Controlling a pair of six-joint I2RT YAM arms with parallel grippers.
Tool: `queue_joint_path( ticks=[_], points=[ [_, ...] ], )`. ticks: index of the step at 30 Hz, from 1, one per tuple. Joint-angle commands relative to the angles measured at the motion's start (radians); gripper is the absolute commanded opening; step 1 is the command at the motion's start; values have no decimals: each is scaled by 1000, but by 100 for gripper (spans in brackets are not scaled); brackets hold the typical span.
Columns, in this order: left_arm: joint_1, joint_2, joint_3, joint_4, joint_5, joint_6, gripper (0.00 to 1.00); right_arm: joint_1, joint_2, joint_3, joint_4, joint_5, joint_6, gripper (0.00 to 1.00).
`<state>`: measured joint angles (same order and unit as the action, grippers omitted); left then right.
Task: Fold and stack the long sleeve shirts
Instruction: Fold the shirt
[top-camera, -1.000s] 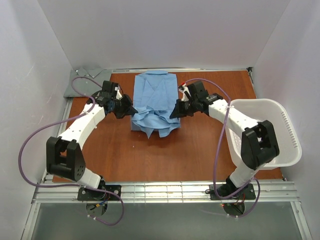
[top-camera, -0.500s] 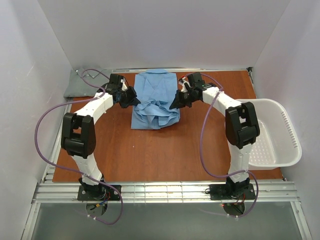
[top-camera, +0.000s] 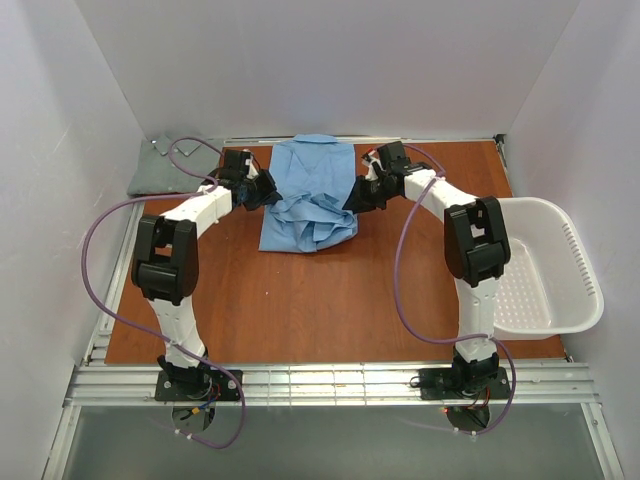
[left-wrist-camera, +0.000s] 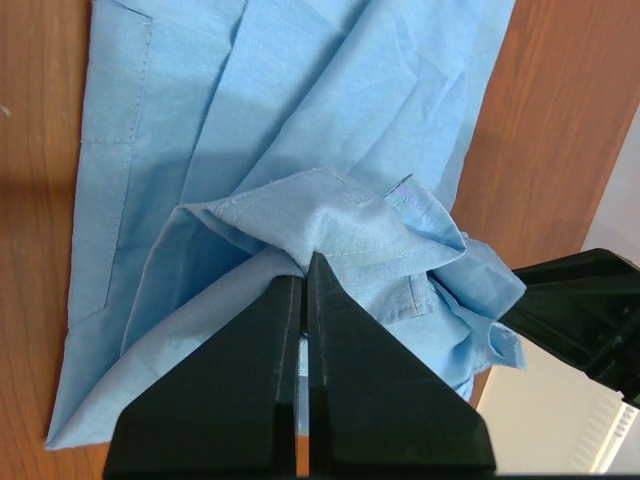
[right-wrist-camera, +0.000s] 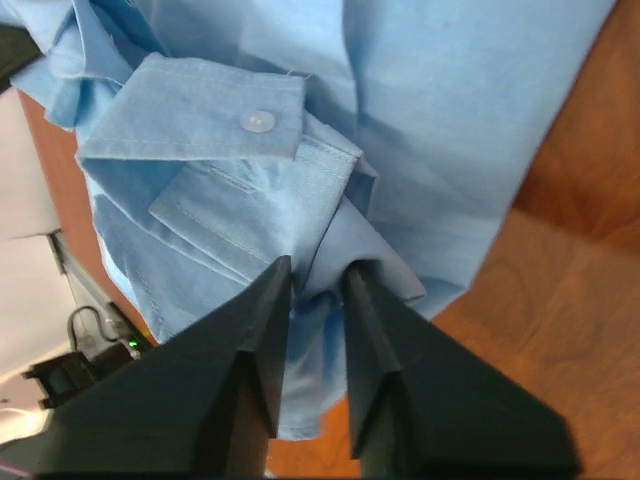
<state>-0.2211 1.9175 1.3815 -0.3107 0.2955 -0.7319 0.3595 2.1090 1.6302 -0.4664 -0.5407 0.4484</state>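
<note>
The task is well along. Of the 2 long sleeve shirts, the light blue shirt (top-camera: 308, 190) lies at the far middle of the table (top-camera: 300, 300). Its upper body is spread flat with the collar toward the back wall. Its near end is a bunched heap of sleeve and hem, not a tidy fold. The grey-green shirt (top-camera: 163, 166) lies neatly folded at the far left corner, well apart from the blue one, but folding the blue one and stacking the 2 are not yet done. The white laundry basket (top-camera: 590, 290) stands at the right edge.

The left gripper (left-wrist-camera: 305, 265) is at the shirt's left side, its jaws pressed together and pinching a raised ridge of blue cloth at the tips.

The right gripper (right-wrist-camera: 317, 272) is at the shirt's right side. Its jaws stand a little apart, straddling a fold beside the buttoned cuff (right-wrist-camera: 259, 121). By the gap, I judge this a loose hold at most, closer to letting go than clamping.
</note>
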Motion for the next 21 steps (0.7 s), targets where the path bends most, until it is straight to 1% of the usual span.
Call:
queue_joint_path(
  ticks=[1, 2, 3, 4, 5, 7, 8, 10, 11, 13, 14, 15, 16, 17, 18, 20, 21],
  points=[
    [17, 29, 36, 67, -55, 22, 0, -8, 22, 53, 21, 27, -22, 27],
    [17, 35, 40, 74, -55, 23, 0, -10, 20, 54, 26, 44, -27, 31],
    [17, 40, 45, 79, -58, 26, 2, -10, 13, 57, 28, 53, -30, 39],
    [17, 44, 48, 81, -61, 29, 7, -13, 8, 57, 29, 64, -33, 42],
    [17, 54, 56, 84, -62, 29, 9, -17, -10, 57, 35, 89, -37, 47],
    [19, 55, 67, 84, -68, 29, 14, -25, -33, 57, 44, 114, -39, 51],
    [20, 55, 71, 88, -73, 26, 23, -33, -46, 60, 49, 142, -43, 52],
    [25, 49, 88, 91, -78, 20, 33, -37, -89, 72, 55, 169, -79, 55],
    [28, 43, 96, 94, -84, 16, 41, -39, -116, 79, 57, 185, -102, 55],
    [29, 32, 108, 99, -93, 14, 43, -39, -145, 76, 61, 191, -172, 56],
    [31, 29, 113, 102, -101, 9, 52, -37, -179, 66, 64, 200, -191, 57],
    [34, 17, 116, 104, -104, 8, 58, -37, -197, 53, 69, 212, -207, 58],
    [35, 11, 122, 104, -107, 6, 62, -37, -219, 37, 81, 223, -243, 59],
    [38, 2, 122, 107, -108, 0, 69, -37, -262, -5, 89, 246, -255, 59],
    [42, -23, 122, 105, -110, 3, 80, -37, -286, -29, 98, 252, -267, 59],
    [42, -58, 113, 105, -120, 18, 86, -37, -360, -116, 144, 228, -281, 60],
    [42, -78, 102, 105, -122, 31, 92, -36, -382, -150, 156, 216, -275, 61]
  ],
)
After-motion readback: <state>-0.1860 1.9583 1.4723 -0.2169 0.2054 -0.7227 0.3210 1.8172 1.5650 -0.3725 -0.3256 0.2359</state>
